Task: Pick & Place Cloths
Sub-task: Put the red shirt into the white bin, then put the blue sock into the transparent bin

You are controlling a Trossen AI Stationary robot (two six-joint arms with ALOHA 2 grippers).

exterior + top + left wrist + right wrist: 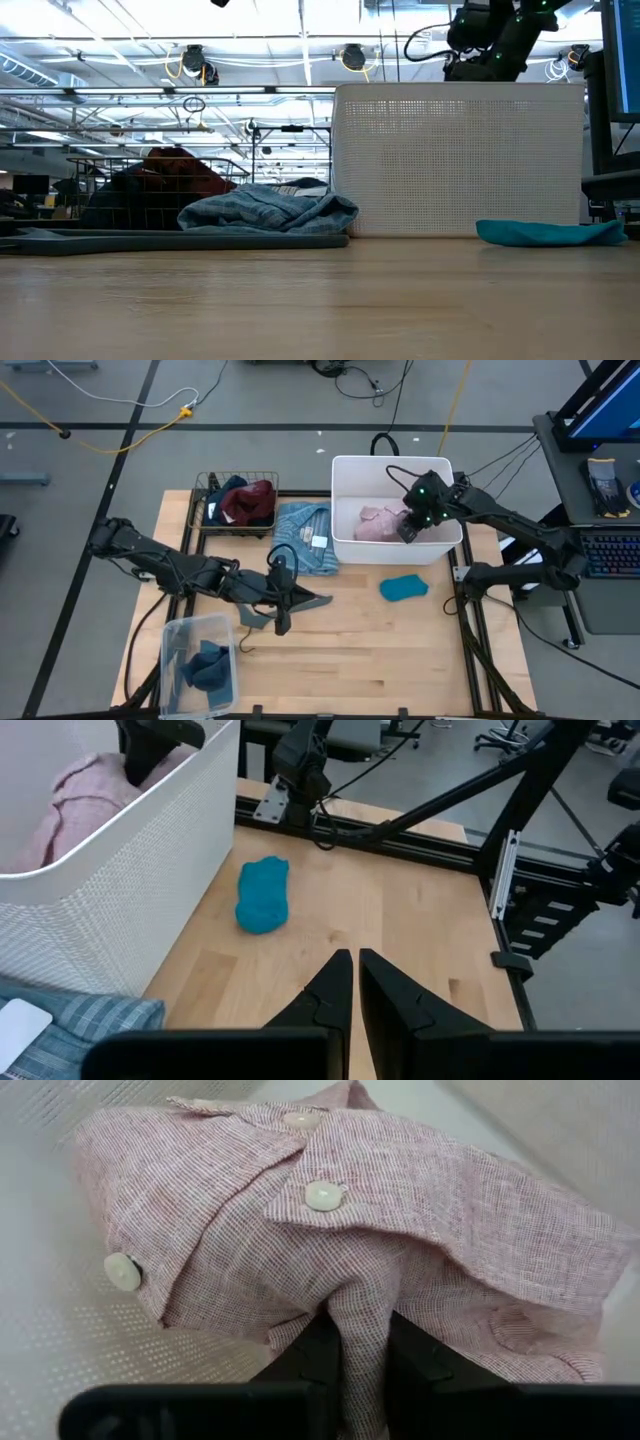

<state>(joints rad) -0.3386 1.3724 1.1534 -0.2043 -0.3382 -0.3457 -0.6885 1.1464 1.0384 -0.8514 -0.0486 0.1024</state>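
Observation:
A pink shirt lies bunched inside the white bin at the back right, and my right gripper reaches down into the bin, shut on it. My left gripper hovers over the table's middle, shut and empty, pointing toward the small teal piece lying flat on the table. A light blue striped shirt lies crumpled against the bin's left wall. Maroon and navy pieces fill the wire basket. A slate-blue piece sits in the clear tub. My right gripper pinches a raised fold of the pink shirt between its two fingers, below the buttoned placket. It comes slanting down from above. The rest of the shirt bunches beyond the fingers inside the bin; whether it rests on the bin floor I cannot tell.
A grey clothes hanger lies on the table under my left arm. The clear tub stands at the near left corner. Bare wood spreads across the near right. Black frame rails run along the table's right edge.

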